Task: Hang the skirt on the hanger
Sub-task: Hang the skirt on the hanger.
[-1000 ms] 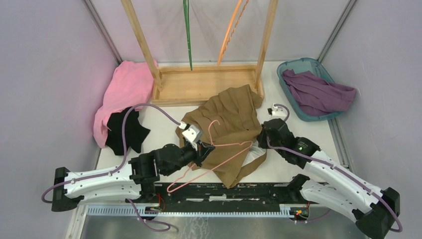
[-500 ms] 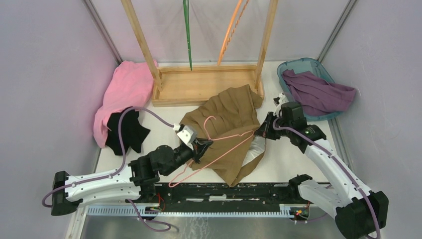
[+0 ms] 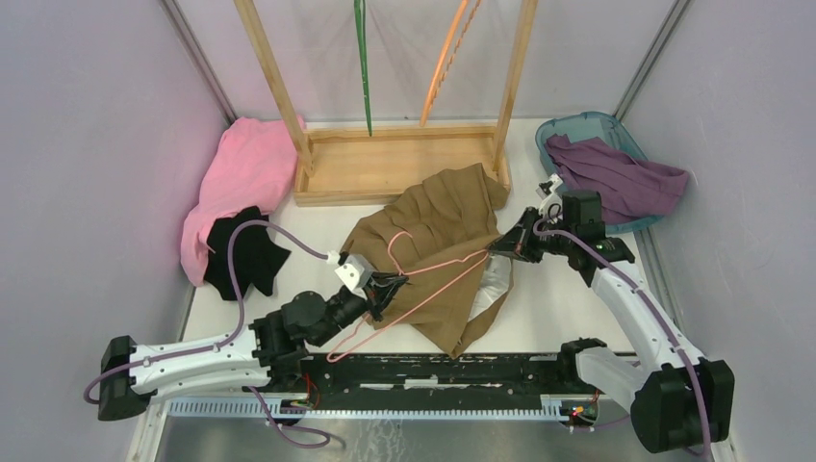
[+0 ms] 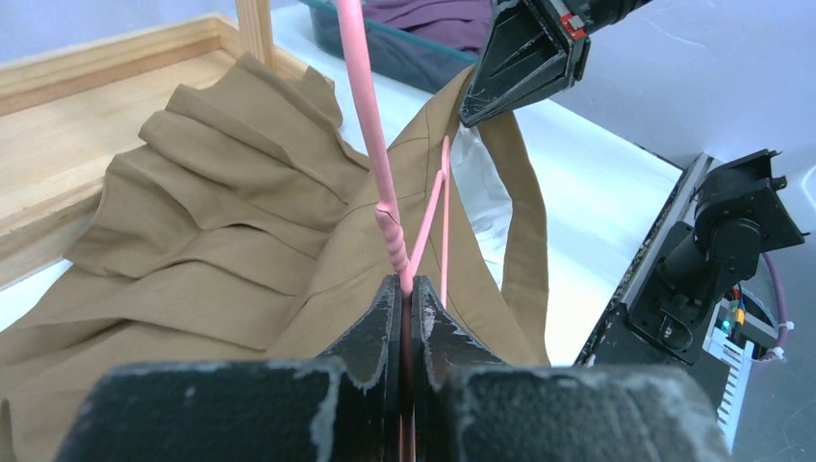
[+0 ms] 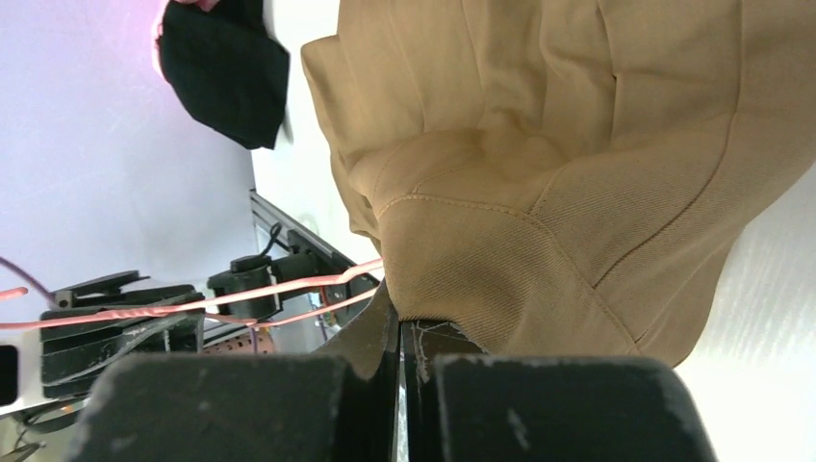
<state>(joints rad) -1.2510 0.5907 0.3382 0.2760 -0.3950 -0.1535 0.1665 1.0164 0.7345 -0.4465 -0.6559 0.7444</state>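
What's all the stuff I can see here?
skirt: 1, brown, mid-table
pink hanger: 1, pink, lying over the skirt
wooden rack: 1, light wood, back middle
green hanger: 1, green, on the rack
orange hanger: 1, orange, on the rack
pink cloth: 1, pink, back left
black cloth: 1, black, beside the pink cloth
basket: 1, blue, back right
purple garment: 1, purple, in the basket
table: 1, white
left arm: 1, white and black, jaws shut on the pink hanger
right arm: 1, white and black, jaws shut on the skirt
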